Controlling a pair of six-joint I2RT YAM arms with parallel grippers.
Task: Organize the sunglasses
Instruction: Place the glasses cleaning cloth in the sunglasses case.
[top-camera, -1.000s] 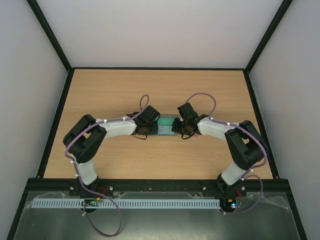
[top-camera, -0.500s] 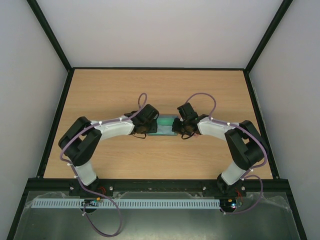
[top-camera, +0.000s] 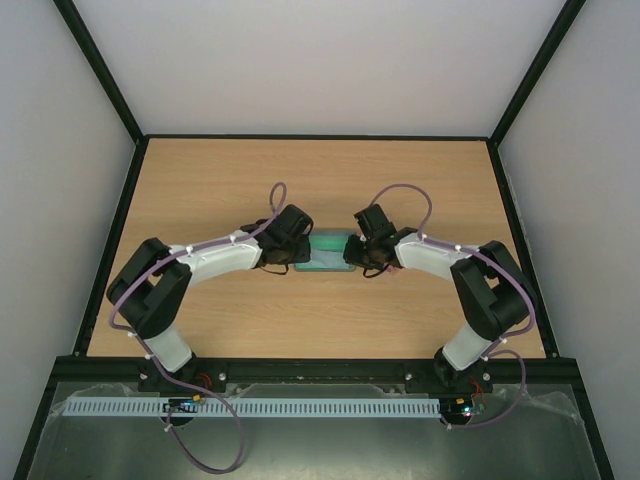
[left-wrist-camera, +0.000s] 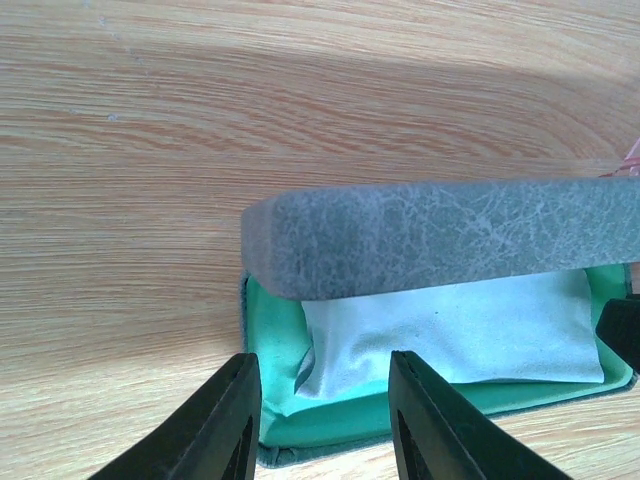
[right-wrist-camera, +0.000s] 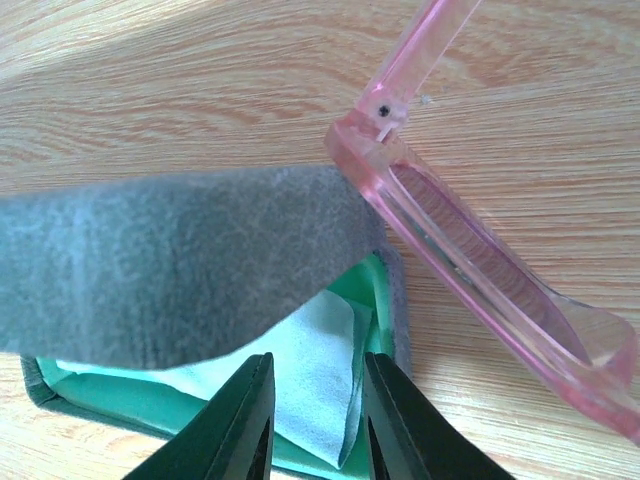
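The grey-blue case (top-camera: 327, 252) lies at mid-table between my two grippers. In the left wrist view its grey lid (left-wrist-camera: 440, 235) stands partly raised over the green lining (left-wrist-camera: 270, 350), and a pale blue cloth (left-wrist-camera: 460, 335) lies inside. My left gripper (left-wrist-camera: 320, 420) is open and empty at the case's left end. In the right wrist view the pink sunglasses (right-wrist-camera: 470, 250) lie on the wood just beside the case's right end, one arm unfolded. My right gripper (right-wrist-camera: 315, 420) is open and empty above the cloth (right-wrist-camera: 310, 370). In the top view the sunglasses are hidden by the right gripper (top-camera: 358, 254).
The wooden table (top-camera: 220, 180) is bounded by black frame rails (top-camera: 115, 230) on the left, right and back, with white walls beyond. Both arm bases sit at the near edge. Purple cables loop above each wrist.
My left gripper has drawn back to the left from the case, so more of the case shows in the top view. The right arm has not moved.
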